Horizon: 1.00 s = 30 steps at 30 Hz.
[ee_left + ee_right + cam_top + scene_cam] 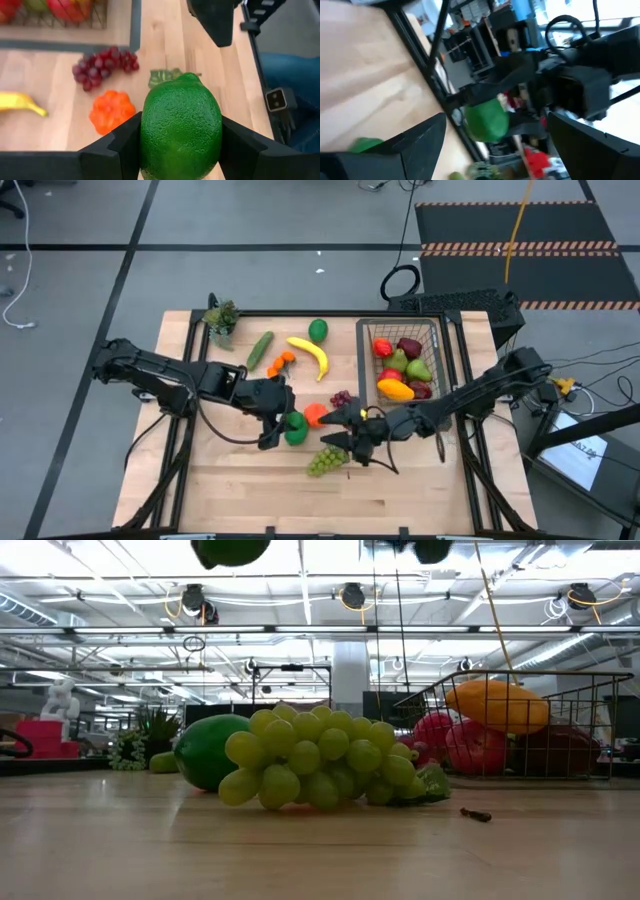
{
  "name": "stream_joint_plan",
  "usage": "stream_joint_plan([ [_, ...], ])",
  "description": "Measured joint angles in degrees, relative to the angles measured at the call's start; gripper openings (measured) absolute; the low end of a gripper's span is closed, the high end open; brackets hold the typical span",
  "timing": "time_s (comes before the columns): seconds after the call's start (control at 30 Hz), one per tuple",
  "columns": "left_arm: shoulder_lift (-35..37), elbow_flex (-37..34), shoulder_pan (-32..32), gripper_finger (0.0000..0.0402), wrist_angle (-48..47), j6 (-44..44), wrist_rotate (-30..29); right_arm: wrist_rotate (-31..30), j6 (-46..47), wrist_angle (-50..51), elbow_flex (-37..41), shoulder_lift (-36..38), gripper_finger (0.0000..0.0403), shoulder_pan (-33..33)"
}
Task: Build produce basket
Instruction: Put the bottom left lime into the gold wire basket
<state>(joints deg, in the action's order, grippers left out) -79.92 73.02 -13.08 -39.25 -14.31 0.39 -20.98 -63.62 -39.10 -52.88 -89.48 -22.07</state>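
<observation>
While our left gripper (pixel 181 150) was clamped on a lime (pixel 295 429) near the tabletop's middle, the basket (pixel 440 340) lay away toward the far right corner. Our right gripper (pixel 345 430), jaws apart and empty, was nearer the basket, between it and the lime.

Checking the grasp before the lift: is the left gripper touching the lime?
Touching. The left wrist view shows the lime wedged between the left gripper's two dark fingers, each pressed against one side, with no gap.
</observation>
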Motion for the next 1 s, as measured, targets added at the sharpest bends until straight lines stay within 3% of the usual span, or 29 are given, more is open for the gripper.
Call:
stream_joint_plan([
  [0.2,0.0,-2.77,0.0,0.0207,0.31,-4.01,-0.2,0.74,-5.75,-6.89,0.0,-5.41,0.0341,1.83],
  [0.37,0.0,-4.45,0.0,0.0207,4.23,-4.37,-0.62,5.4,-6.32,-9.07,-0.03,-8.33,0.0341,3.93],
  [0.77,0.0,-6.08,1.22,0.0207,10.03,-6.6,-1.05,6.3,-11.27,-7.79,-4.11,-12.89,0.0338,6.62],
  [1.0,0.0,-6.1,1.21,0.0207,10.94,-5.52,-0.97,6.32,-11.36,-7.81,-4.15,-12.89,0.031,7.09],
])
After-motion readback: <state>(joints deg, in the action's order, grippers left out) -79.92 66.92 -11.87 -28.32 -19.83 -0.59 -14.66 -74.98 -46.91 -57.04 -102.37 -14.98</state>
